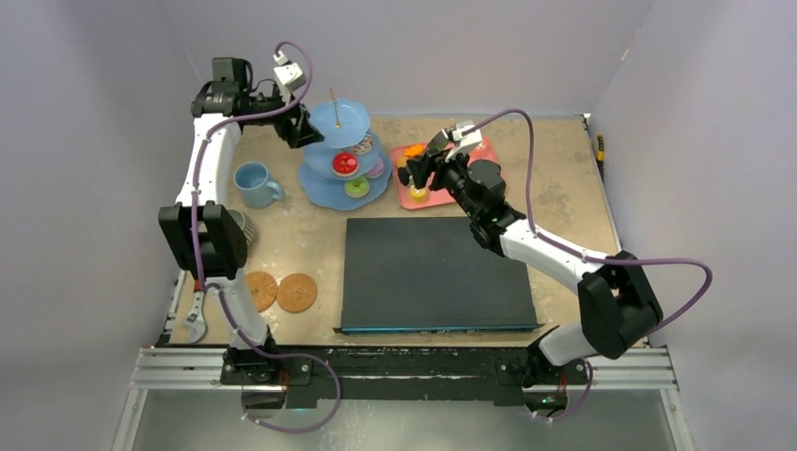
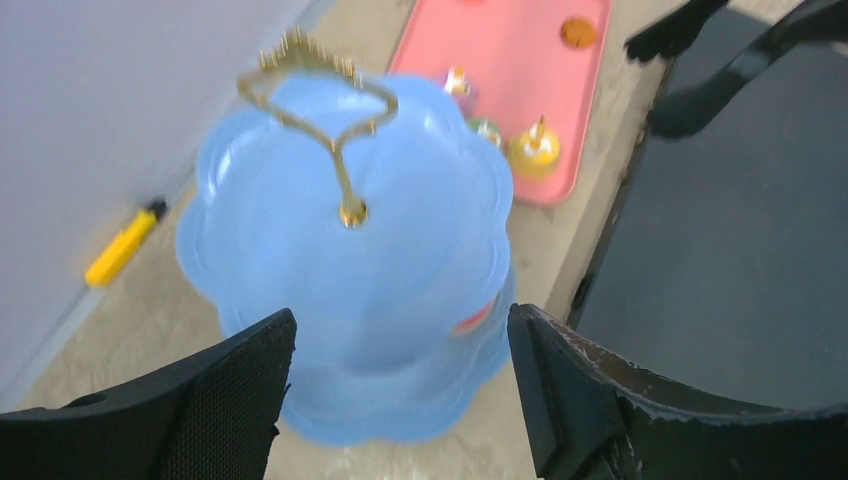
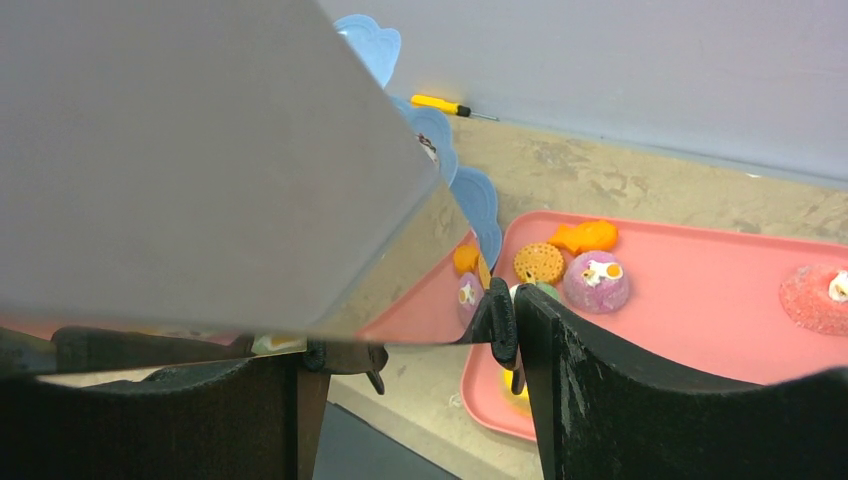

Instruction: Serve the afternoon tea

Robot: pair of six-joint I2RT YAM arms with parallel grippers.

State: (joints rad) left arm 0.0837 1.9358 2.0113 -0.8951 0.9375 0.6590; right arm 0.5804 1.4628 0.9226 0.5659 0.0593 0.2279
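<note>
The light-blue three-tier stand [image 1: 340,150] stands at the back, with a red cake [image 1: 345,163] and a green cake [image 1: 356,187] on its lower tiers. My left gripper [image 1: 299,127] is open and empty beside the top tier; in the left wrist view the stand [image 2: 400,230] fills the space between the open fingers [image 2: 230,400]. My right gripper [image 1: 415,172] is part open around the tongs [image 3: 200,150] over the pink tray's [image 1: 475,155] left end, above a yellow cake [image 3: 515,392]. Purple [image 3: 597,281], orange [image 3: 539,262] and red [image 3: 812,298] cakes lie on the tray [image 3: 700,320]. The blue mug [image 1: 254,183] stands left of the stand.
A black mat [image 1: 432,272] covers the middle front. Two cork coasters [image 1: 282,291] lie at the front left, with a metal tool [image 1: 195,319] by the left edge. A yellow screwdriver [image 1: 600,146] lies against the right wall.
</note>
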